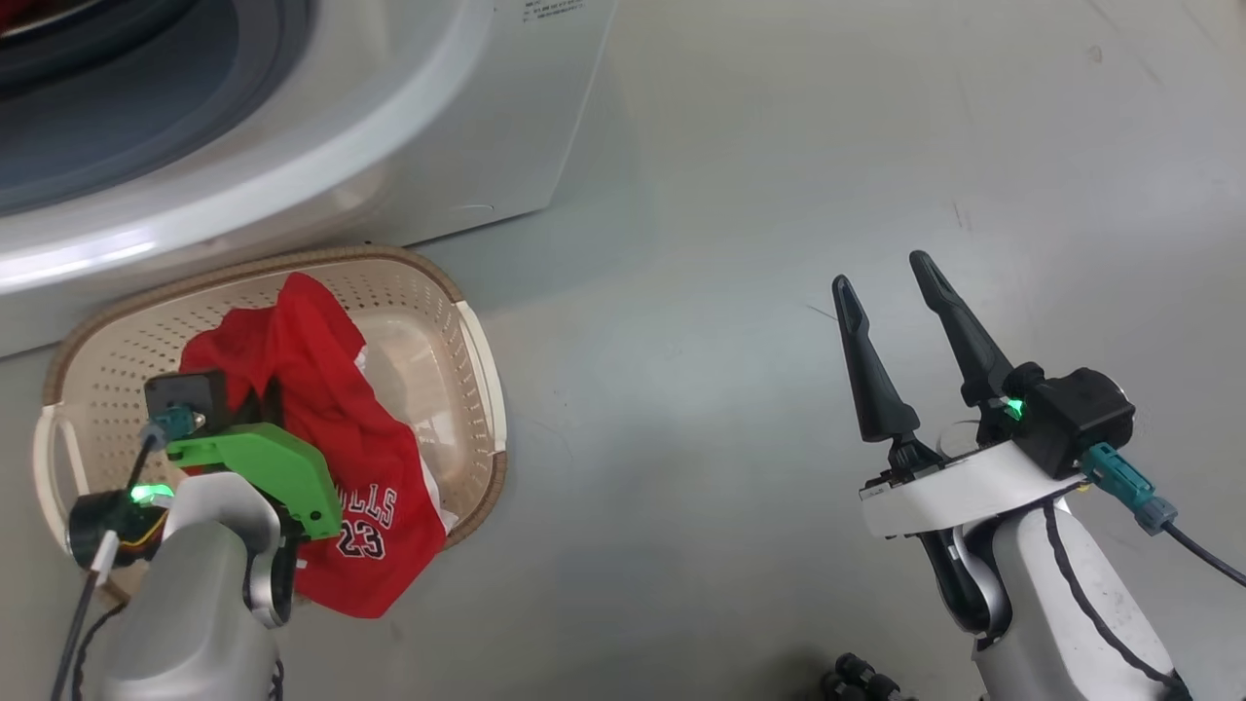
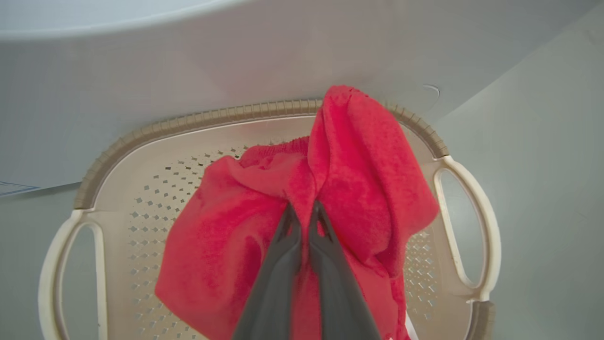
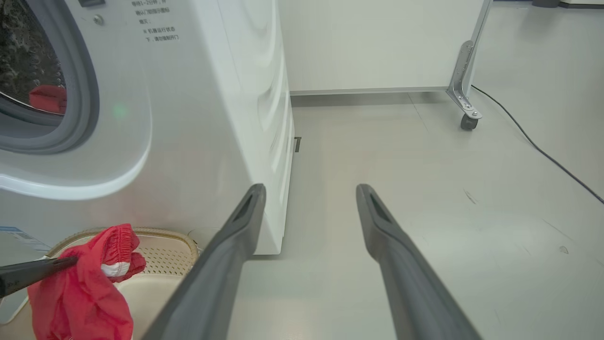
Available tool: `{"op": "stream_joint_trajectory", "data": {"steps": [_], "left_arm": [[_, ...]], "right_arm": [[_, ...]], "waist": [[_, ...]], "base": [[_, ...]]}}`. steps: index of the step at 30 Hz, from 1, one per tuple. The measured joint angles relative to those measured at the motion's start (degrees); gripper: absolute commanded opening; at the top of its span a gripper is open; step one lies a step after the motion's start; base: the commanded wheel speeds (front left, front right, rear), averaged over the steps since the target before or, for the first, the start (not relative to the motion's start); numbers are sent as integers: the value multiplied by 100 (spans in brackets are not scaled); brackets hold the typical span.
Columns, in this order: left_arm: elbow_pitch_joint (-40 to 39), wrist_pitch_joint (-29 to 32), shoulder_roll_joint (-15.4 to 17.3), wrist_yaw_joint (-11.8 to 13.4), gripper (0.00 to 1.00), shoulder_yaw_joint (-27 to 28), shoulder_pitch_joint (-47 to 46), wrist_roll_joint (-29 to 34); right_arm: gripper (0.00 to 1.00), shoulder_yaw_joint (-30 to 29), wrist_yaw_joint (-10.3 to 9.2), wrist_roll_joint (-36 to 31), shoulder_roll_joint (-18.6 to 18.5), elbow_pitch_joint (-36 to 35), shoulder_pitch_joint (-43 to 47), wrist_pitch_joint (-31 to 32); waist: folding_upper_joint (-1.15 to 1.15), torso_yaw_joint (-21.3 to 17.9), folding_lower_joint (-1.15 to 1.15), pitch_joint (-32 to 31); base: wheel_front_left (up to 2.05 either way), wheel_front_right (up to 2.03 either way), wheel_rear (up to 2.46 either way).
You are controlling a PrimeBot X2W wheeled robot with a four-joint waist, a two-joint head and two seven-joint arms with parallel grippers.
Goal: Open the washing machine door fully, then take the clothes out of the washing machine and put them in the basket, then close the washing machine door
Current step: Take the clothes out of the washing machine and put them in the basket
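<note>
The cream basket (image 1: 428,282) stands on the floor against the front of the white washing machine (image 1: 438,127). A red jersey (image 1: 360,458) with white lettering hangs into the basket and drapes over its near rim. My left gripper (image 2: 303,210) is shut on a fold of this red garment (image 2: 368,179) above the basket (image 2: 188,123). Inside the drum lies another red piece (image 3: 47,98). My right gripper (image 1: 881,273) stands open over bare floor to the right, holding nothing. The washing machine door is out of view.
A grey rubber gasket (image 3: 89,94) rings the open drum mouth. To the right of the machine, a white panel on a castor leg (image 3: 465,94) stands at the back. A black cable (image 3: 542,151) runs across the grey floor (image 1: 779,146).
</note>
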Motion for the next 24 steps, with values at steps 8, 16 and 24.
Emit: {"op": "stream_joint_trajectory", "data": {"steps": [8,16,24], "left_arm": [[479,118,218,-4,0,31,-405,15],[822,100,207,-63,100,44,-550,-19],[1056,-267,118,-163,100,45,-647,-19]], "right_arm": [[100,12,10,122,18,-46,-247,0],[100,-36,40,192,22,-18,-305,0],[100,-122,35,180,22,46,-374,0]], "waist": [[0,-210,0,467],[0,-292,0,616],[0,-149,0,503]], "base": [[0,0,0],[0,0,0],[0,0,0]]}}
